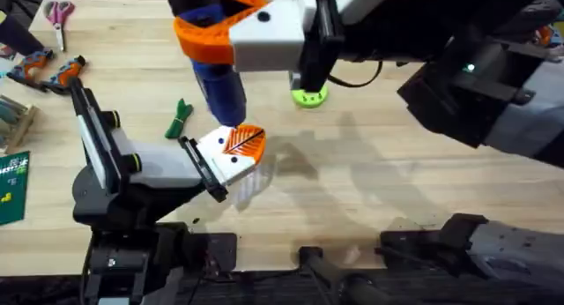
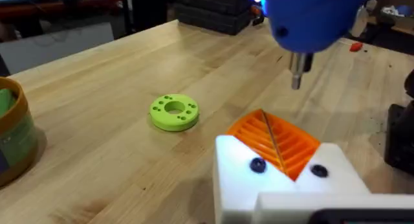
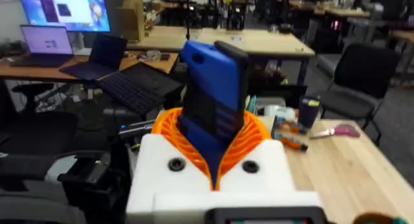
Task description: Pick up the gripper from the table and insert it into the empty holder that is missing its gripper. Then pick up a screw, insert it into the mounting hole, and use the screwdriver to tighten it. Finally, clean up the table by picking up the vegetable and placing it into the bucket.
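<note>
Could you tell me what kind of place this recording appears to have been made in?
Probably a robotics lab or shared workshop. Behind the pale wooden table are open laptops under a lit monitor, black office chairs, and more wooden workbenches.

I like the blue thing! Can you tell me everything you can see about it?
The screwdriver is a bright blue, chunky, contoured plastic tool with black parts and a short metal tip. The right pincer holds it upright, its orange ribbed pads squeezing both sides, tip pointing down. It hangs above the table, its tip in the air, near the left pincer. Nothing else touches it. A green ring lies on the wood nearby.
</note>
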